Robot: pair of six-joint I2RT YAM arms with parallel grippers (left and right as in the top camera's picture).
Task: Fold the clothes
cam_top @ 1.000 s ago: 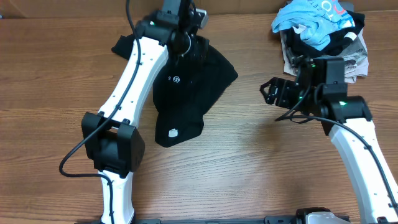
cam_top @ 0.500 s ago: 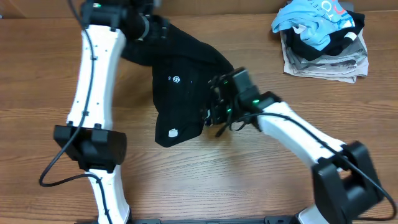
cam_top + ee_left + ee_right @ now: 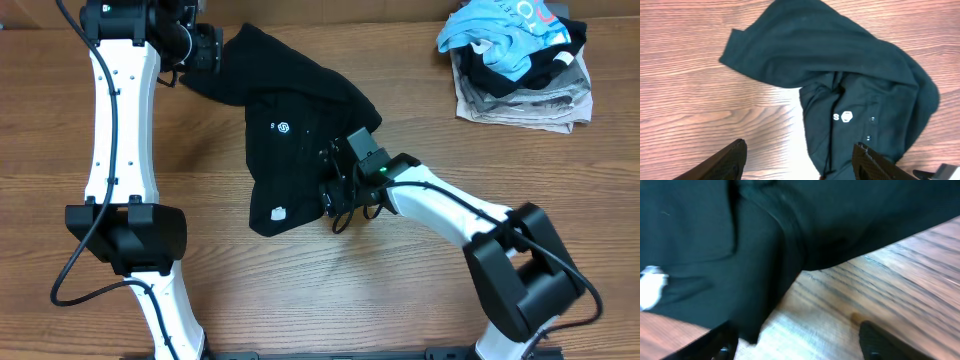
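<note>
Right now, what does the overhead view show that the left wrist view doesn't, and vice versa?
Only overhead: the light blue shirt on grey-white folded fabric, and the right end effector at the black garment's edge. Only left wrist: the left end effector's spread fingers close up, and two small buttons beside the logo. Both: the garment, its white logo, the wooden table.
</note>
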